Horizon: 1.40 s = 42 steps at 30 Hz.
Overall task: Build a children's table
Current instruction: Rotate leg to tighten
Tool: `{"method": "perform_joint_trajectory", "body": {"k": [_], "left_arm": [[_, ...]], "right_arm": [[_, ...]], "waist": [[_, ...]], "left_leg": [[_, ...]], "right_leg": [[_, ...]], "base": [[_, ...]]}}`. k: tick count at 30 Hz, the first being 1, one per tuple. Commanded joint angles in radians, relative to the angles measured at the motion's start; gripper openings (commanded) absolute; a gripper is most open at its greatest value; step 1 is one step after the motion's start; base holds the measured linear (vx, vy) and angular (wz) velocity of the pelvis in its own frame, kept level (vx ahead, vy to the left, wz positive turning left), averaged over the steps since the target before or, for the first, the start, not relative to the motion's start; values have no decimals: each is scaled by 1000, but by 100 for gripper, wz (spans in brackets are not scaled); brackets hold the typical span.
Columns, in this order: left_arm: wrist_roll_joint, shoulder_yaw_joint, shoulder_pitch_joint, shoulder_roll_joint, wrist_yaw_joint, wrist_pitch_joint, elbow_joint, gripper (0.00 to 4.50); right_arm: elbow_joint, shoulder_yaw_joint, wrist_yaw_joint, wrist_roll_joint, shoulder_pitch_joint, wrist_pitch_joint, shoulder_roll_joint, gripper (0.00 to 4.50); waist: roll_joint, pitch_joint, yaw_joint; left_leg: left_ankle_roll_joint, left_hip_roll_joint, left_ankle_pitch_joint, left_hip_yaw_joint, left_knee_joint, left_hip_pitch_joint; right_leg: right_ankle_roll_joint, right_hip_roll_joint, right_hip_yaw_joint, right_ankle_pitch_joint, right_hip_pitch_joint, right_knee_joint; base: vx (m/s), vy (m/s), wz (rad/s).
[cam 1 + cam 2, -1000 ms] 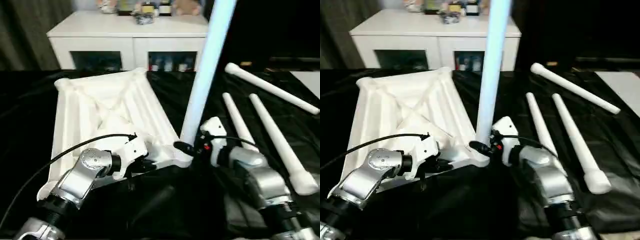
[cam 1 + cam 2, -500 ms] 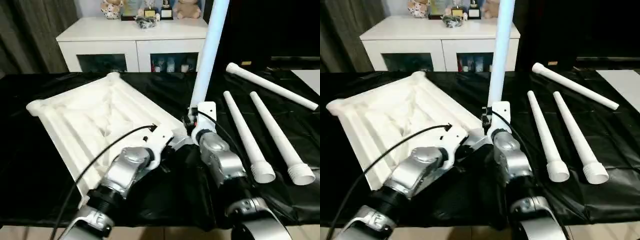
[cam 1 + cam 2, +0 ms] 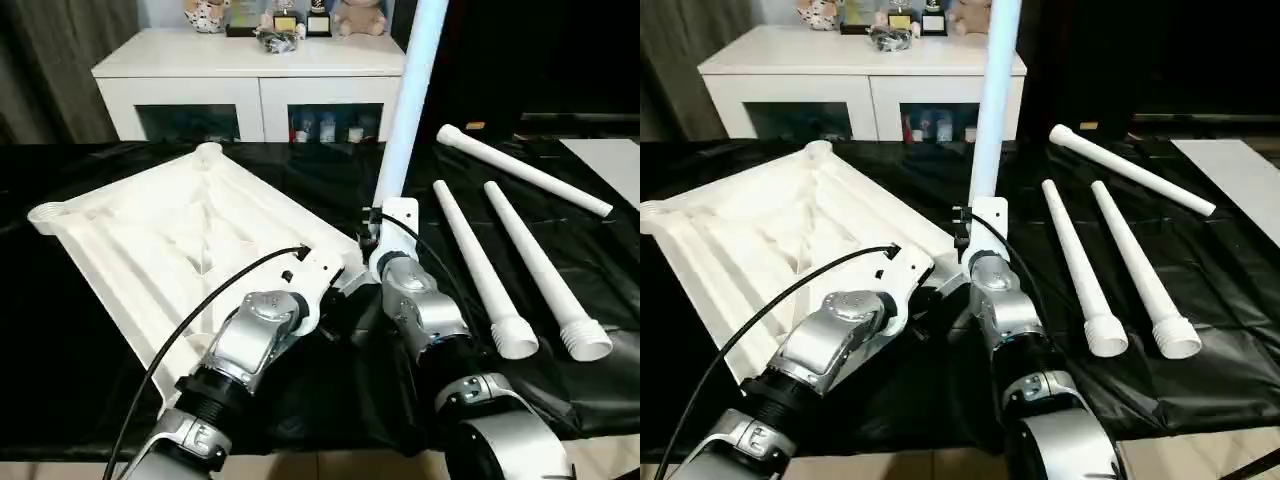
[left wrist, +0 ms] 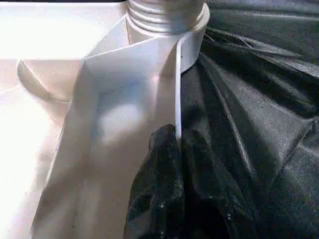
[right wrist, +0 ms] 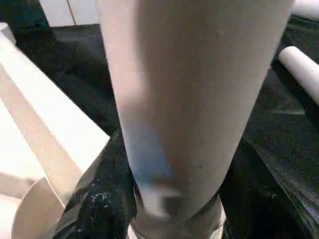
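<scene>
Nearest the robot, on the black cloth (image 3: 90, 380), both grippers work at the near right corner of the upturned table top (image 3: 170, 250). The left gripper (image 4: 175, 149) has its two black fingers pressed together on the thin side wall of the top, just below the corner socket (image 4: 167, 17). The right gripper (image 5: 172, 199) has its fingers spread around the base of the upright leg (image 3: 405, 110), one each side, gripping it where its ribbed end enters the socket.

Compared with a second ago, the top has been swung round on the cloth: its ribbed underside now lies more cornerwise to the robot's front, with a far socket (image 3: 208, 152) pointing toward the cabinet. Both forearms have drawn in close together. The leg stayed upright in its corner throughout, and neither grip changed.

Judgement: one leg appears seated or nearly so; whether it is fully home cannot be told.

Beyond, to the right, three loose legs (image 3: 480, 270) lie well apart from the top, still to be fitted. Farthest back stands the white cabinet (image 3: 250, 85).
</scene>
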Motion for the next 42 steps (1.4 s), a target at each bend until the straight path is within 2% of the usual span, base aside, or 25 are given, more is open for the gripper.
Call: {"method": "perform_joint_trajectory", "body": {"k": [1, 2, 4, 5, 6, 9, 11, 13, 14, 15, 16, 17, 18, 19, 20, 21, 22, 23, 24, 26, 28, 31, 34, 37, 42], "left_arm": [[-20, -1, -3, -13, -10, 1, -24, 0], [-19, 0, -3, -12, -9, 2, -25, 0], [-19, 2, -4, -10, -9, 3, -24, 0], [-19, 3, -5, -9, -9, 3, -24, 0], [-19, 6, -6, -6, -9, 0, -21, 0], [-21, 8, -6, 0, -11, -9, -22, 0], [-28, 12, -1, 13, -35, -45, -27, 0], [-36, 13, 7, 34, -70, -75, -38, 0], [-40, 13, 12, 45, -88, -96, -45, 0], [-45, 15, 18, 58, -107, -100, -54, 0], [-51, 13, 24, 73, -132, -110, -65, 0], [-57, 11, 31, 88, -154, -118, -76, 0], [-63, 11, 38, 104, -173, -124, -89, 0], [-65, 11, 40, 109, -179, -125, -92, 0], [-76, 13, 52, 141, -218, -131, -114, 0], [-76, 13, 52, 141, -218, -131, -114, 0], [-85, 15, 63, 176, -258, -132, -135, 0], [-85, 15, 63, 176, -258, -132, -135, 0], [-89, 13, 74, 206, -294, -138, -152, 0], [-90, 13, 79, 218, -307, -141, -159, 0], [-105, 10, 97, 258, -358, -152, -191, 0], [-117, 1, 111, 291, -407, -171, -217, 0], [-129, -8, 128, 327, -470, -194, -251, 0], [-136, -17, 134, 344, -499, -193, -267, 0], [-144, -23, 141, 355, -516, -186, -289, 0]], "right_arm": [[111, -66, -3, 63, 45, 39, 6, 188], [115, -63, 9, 65, 41, 29, 6, 188], [112, -69, 27, 79, 40, 13, 10, 244], [112, -72, 28, 83, 38, 9, 11, 244], [107, -70, 44, 84, 33, 1, 11, 258], [100, -61, 64, 71, 25, -4, 7, 293], [83, -46, 84, 57, 20, -2, 1, 306], [45, -21, 113, 42, 24, 15, -13, 326], [20, -10, 135, 39, 30, 25, -20, 337], [-17, 4, 163, 39, 40, 44, -27, 345], [-57, 15, 190, 42, 52, 70, -35, 350], [-100, 27, 220, 46, 66, 93, -44, 359], [-151, 41, 252, 49, 83, 117, -55, 381], [-168, 46, 262, 51, 90, 126, -61, 381], [-289, 81, 330, 62, 140, 192, -102, 389], [-289, 81, 330, 62, 140, 192, -102, 395], [-412, 121, 418, 73, 198, 234, -160, 403], [-412, 121, 418, 73, 198, 234, -160, 403], [-504, 154, 493, 80, 244, 262, -217, 425], [-538, 165, 519, 84, 261, 273, -240, 437], [-641, 194, 604, 87, 311, 309, -321, 447], [-716, 209, 691, 103, 345, 323, -384, 447], [-796, 215, 840, 159, 392, 315, -473, 447], [-804, 218, 902, 171, 402, 309, -516, 447], [-782, 224, 981, 186, 388, 284, -543, 447]], "waist": [[8, -15, 0], [8, -15, 1], [8, -17, 2], [8, -17, 2], [9, -20, 2], [5, -20, 2], [4, -22, 5], [4, -29, 17], [4, -33, 18], [1, -40, 23], [5, -47, 31], [5, -49, 34], [7, -53, 38], [7, -59, 39], [4, -56, 40], [6, -58, 45], [7, -59, 45], [5, -59, 50], [9, -55, 51], [6, -51, 55], [9, -46, 57], [9, -44, 57], [7, -48, 61], [5, -52, 63], [4, -48, 67]], "left_leg": [[-30, 71, -440, -30, -116, -4], [-28, 71, -433, -30, -116, -4], [-19, 73, -405, -28, -116, -6], [-19, 73, -405, -28, -116, -6], [-7, 74, -370, -26, -115, -11], [0, 75, -370, -20, -111, -10], [19, 73, -321, -16, -110, -16], [58, 76, -184, -2, -101, -12], [66, 79, -156, 3, -100, -10], [96, 75, -100, 9, -93, -15], [118, 75, -19, 15, -86, -18], [134, 72, 17, 16, -80, -18], [167, 70, 70, 19, -76, -22], [189, 70, 117, 20, -69, -22], [200, 68, 126, 20, -69, -23], [214, 73, 135, 20, -65, -22], [213, 73, 132, 21, -65, -20], [215, 73, 133, 21, -63, -21], [208, 76, 114, 22, -68, -23], [186, 80, 56, 23, -72, -21], [146, 85, -7, 26, -78, -16], [118, 84, -39, 30, -81, -15], [118, 84, -28, 29, -77, -15], [144, 80, 23, 30, -68, -17], [153, 81, 1, 31, -64, -19]], "right_leg": [[-126, -70, 48, -309, -4, -93], [-128, -70, 48, -302, -3, -92], [-138, -70, 49, -274, -1, -90], [-138, -70, 49, -274, -1, -90], [-146, -69, 48, -245, 3, -86], [-152, -70, 48, -280, -3, -93], [-159, -71, 49, -277, 3, -90], [-186, -69, 49, -159, 6, -85], [-196, -68, 49, -126, 6, -82], [-207, -66, 47, -40, 12, -73], [-222, -65, 45, 70, 15, -60], [-229, -63, 44, 130, 16, -55], [-237, -60, 42, 250, 19, -44], [-240, -55, 40, 351, 19, -35], [-237, -51, 38, 372, 18, -34], [-235, -55, 39, 402, 18, -30], [-239, -51, 36, 389, 17, -32], [-235, -49, 36, 389, 19, -31], [-237, -51, 36, 359, 17, -32], [-234, -50, 37, 273, 16, -38], [-238, -47, 39, 176, 13, -45], [-233, -47, 43, 139, 11, -47], [-237, -48, 44, 165, 14, -42], [-254, -47, 43, 241, 14, -34], [-273, -50, 42, 187, 12, -34]], "base": [[0, 0, 0], [0, 0, 0], [0, 0, 0], [0, 0, 0], [0, 0, 0], [0, 0, 0], [0, 0, 0], [0, 0, 0], [0, 0, 0], [50, -40, 3], [58, -35, -1], [58, -35, -1], [53, -28, -2], [0, 0, 0], [0, 0, 0], [0, 0, 0], [0, 0, 0], [0, 0, 0], [0, 0, 0], [0, 0, 0], [0, 0, 0], [0, 0, 0], [0, 0, 0], [0, 0, 0], [0, 0, 0]]}}
